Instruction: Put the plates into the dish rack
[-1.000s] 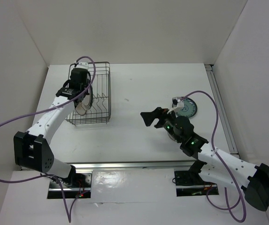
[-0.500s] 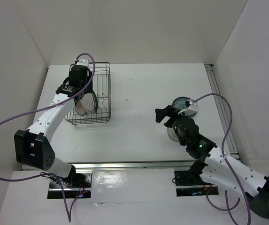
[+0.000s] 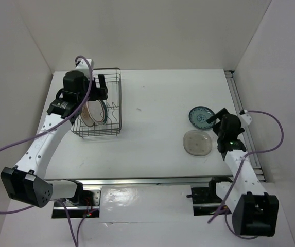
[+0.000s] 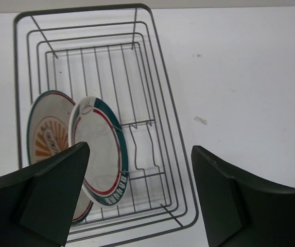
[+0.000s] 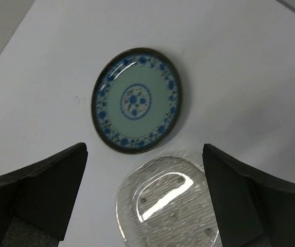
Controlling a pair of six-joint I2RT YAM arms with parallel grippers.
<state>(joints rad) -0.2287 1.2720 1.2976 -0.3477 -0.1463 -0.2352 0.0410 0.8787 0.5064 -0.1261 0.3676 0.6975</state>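
Inside dish rack [image 3: 111, 85], near half: orange-centred plate [image 4: 47, 128], green-red rimmed plate [image 4: 98, 149], upright, side by side; patterns legible from left wrist only. Left gripper [image 4: 139, 154] spread, empty. Flat on table [image 3: 152, 98]: teal patterned plate [image 5: 136, 100], beige-grey plate [image 5: 165, 206]; right gripper [image 5: 143, 152] spread above.

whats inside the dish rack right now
Two plates stand on edge in the dish rack: an orange-centred plate and, overlapping it, a green-and-red-rimmed plate. The covered part of the orange one and what lies behind the left pincer cannot be seen.
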